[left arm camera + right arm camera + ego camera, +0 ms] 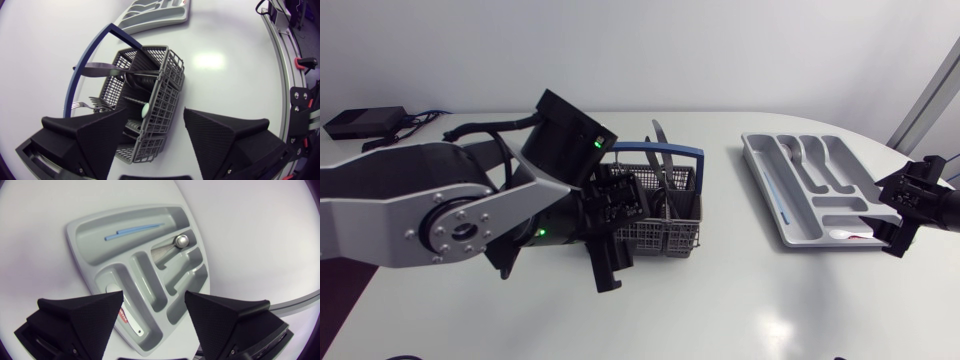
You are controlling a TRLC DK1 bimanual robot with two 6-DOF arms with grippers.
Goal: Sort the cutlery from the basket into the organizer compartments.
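A grey wire basket with a blue handle stands mid-table, and a knife sticks out of it. My left gripper hovers open over the basket's near-left side. In the left wrist view the basket lies ahead of and under the open left gripper; it holds a knife, a fork and a small white piece. At the right lies the grey organizer. My right gripper is open above the organizer's end, where a white spoon lies.
The organizer also holds two thin blue sticks in its long compartment and a metal utensil in another. A black box with cables sits at the far left corner. Bare white tabletop separates basket and organizer.
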